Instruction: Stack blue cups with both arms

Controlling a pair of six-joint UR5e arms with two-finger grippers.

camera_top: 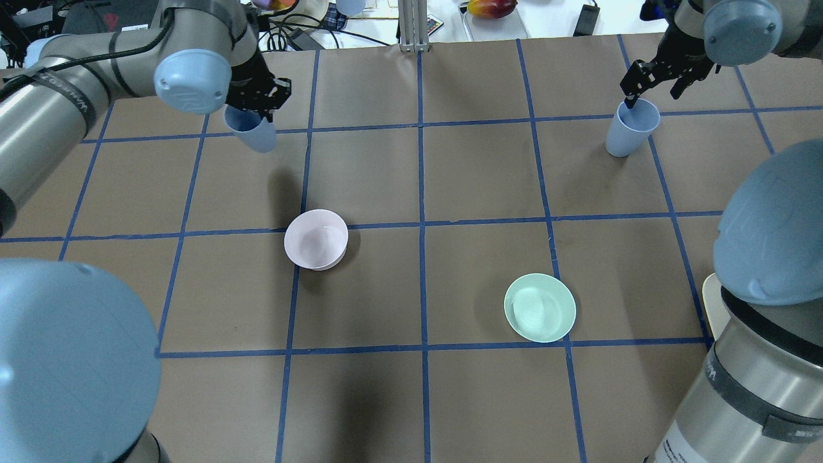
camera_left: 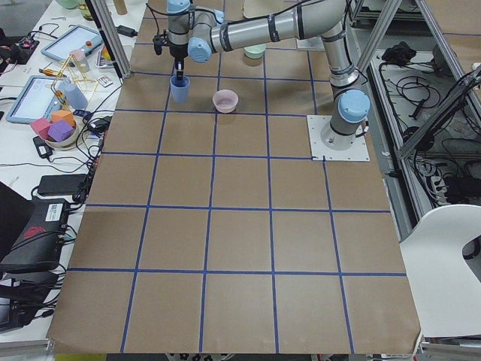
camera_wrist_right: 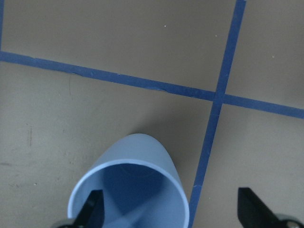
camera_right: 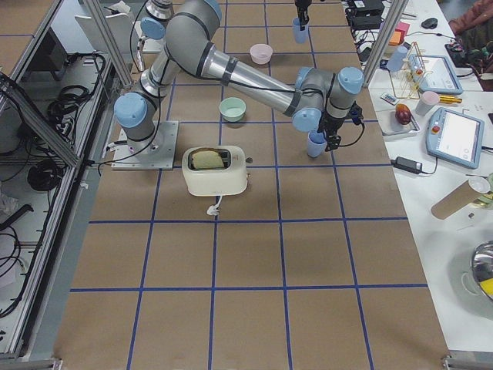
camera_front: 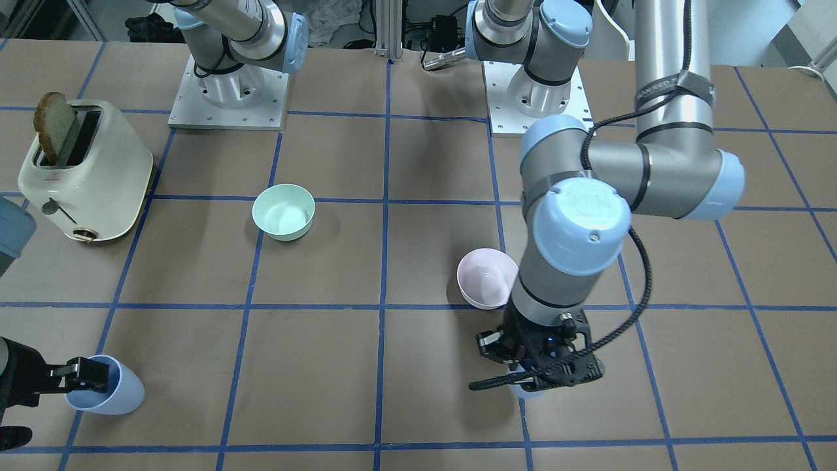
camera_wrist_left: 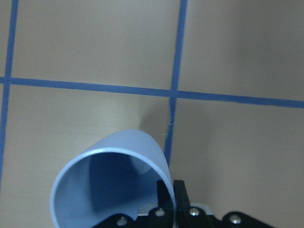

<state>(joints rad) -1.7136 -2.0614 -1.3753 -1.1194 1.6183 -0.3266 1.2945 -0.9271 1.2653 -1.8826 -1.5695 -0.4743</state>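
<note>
One blue cup (camera_top: pixel 252 130) hangs tilted under my left gripper (camera_top: pixel 258 108) a little left of the table's middle. The left wrist view shows the fingers (camera_wrist_left: pixel 178 202) pinched shut on that cup's (camera_wrist_left: pixel 111 185) rim. In the front view the left gripper (camera_front: pixel 526 376) hides most of it. The second blue cup (camera_top: pixel 630 128) stands upright at the far right. My right gripper (camera_top: pixel 651 96) is open. In the right wrist view one finger (camera_wrist_right: pixel 92 211) is inside this cup (camera_wrist_right: pixel 135 180) and the other (camera_wrist_right: pixel 251 209) is well outside it.
A pale pink bowl (camera_top: pixel 316 239) sits left of the table's middle and a mint-green bowl (camera_top: pixel 540 307) sits right of it, both nearer the robot. A cream toaster (camera_front: pixel 85 170) with a slice of toast stands on the robot's right side.
</note>
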